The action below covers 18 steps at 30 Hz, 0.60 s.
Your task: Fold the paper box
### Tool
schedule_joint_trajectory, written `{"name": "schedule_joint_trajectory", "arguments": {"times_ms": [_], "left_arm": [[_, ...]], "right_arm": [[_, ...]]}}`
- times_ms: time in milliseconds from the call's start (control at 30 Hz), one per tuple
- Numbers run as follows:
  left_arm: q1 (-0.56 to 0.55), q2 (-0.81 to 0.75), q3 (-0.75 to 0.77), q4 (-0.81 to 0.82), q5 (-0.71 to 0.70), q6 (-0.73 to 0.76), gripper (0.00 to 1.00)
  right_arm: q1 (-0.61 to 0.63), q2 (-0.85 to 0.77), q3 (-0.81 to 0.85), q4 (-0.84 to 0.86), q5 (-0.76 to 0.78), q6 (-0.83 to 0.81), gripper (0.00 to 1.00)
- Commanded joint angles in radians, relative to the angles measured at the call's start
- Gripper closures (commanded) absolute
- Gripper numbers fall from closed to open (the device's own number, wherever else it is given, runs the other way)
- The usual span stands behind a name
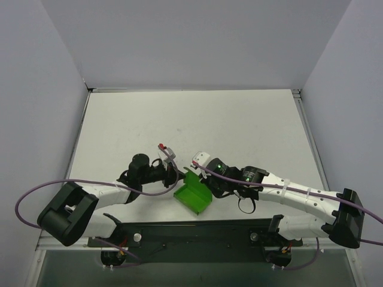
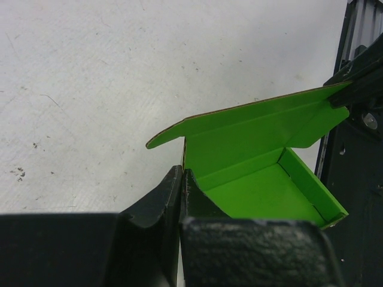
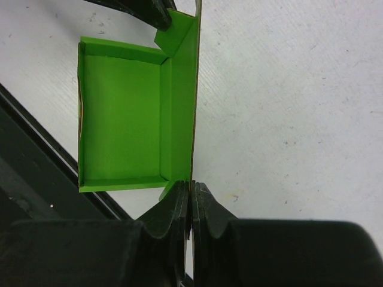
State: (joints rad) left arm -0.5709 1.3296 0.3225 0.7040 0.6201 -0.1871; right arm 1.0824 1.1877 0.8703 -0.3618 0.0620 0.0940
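Observation:
The paper box (image 1: pixel 192 192) is a bright green open tray with its lid flap raised, near the table's front edge between both arms. In the left wrist view the box (image 2: pixel 263 179) shows its floor and low walls, and my left gripper (image 2: pixel 181 173) is shut on the left edge of its raised lid flap. My right gripper (image 3: pixel 191 188) is shut on the edge of the upright lid flap of the box (image 3: pixel 119 113). From above, the left gripper (image 1: pixel 178 175) is at the box's left and the right gripper (image 1: pixel 207 179) at its right. The right fingers (image 2: pixel 353 84) pinch the lid's far corner.
The black base rail (image 1: pixel 197 230) runs along the near edge just in front of the box, also seen as a dark rail (image 3: pixel 36 179). Purple cables (image 1: pixel 36 191) loop off both arms. White walls enclose the white table (image 1: pixel 191 119) on three sides.

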Motion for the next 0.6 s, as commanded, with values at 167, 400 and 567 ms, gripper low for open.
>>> {"name": "schedule_joint_trajectory", "arguments": {"times_ms": [167,400,567], "left_arm": [[-0.162,-0.075,0.015,-0.011,-0.355,0.021,1.00],[-0.181,-0.156,-0.031,0.075,-0.612,0.078,1.00],[-0.178,-0.149,-0.065,0.153,-0.651,0.153,1.00]], "right_arm": [[0.091,0.061,0.061,0.089,0.297,-0.031,1.00],[0.037,0.112,0.130,0.132,0.400,0.026,0.60],[0.019,0.086,0.116,0.141,0.443,0.130,0.22]]}}
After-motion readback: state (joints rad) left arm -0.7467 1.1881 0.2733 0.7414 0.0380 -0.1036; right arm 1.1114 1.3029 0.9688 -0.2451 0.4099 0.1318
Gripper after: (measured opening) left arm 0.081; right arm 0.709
